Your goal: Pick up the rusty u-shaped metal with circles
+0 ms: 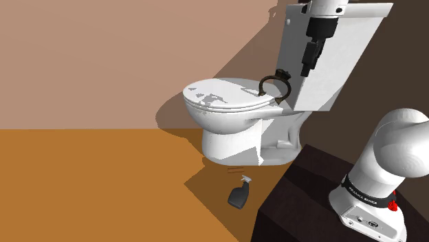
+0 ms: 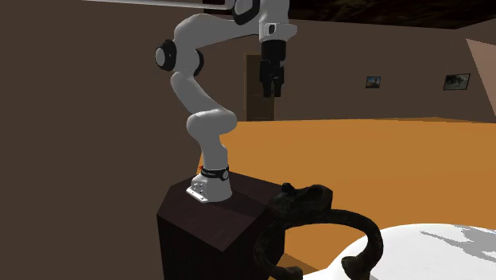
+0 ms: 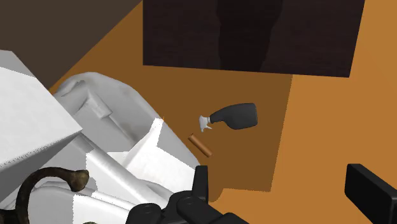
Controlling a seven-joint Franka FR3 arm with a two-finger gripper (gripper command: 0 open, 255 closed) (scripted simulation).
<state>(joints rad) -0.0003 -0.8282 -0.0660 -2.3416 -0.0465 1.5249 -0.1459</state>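
You have the end effector [image 1: 306,69] open: in the wrist view its two black fingers [image 3: 202,181] stand well apart with nothing between them. It hangs high above the floor beside the white toilet [image 1: 227,137]. The rusty u-shaped metal [image 1: 264,84] rests on the closed lid [image 1: 220,96], right by the tank [image 1: 350,55], lower than the end effector and well off to its side. On the orange floor [image 1: 82,185] beside the toilet's base lie a dark spray bottle [image 1: 238,194] and a small brown stick [image 3: 201,145], near each other. The arm [image 2: 195,87] rises from the dark stand [image 2: 207,223].
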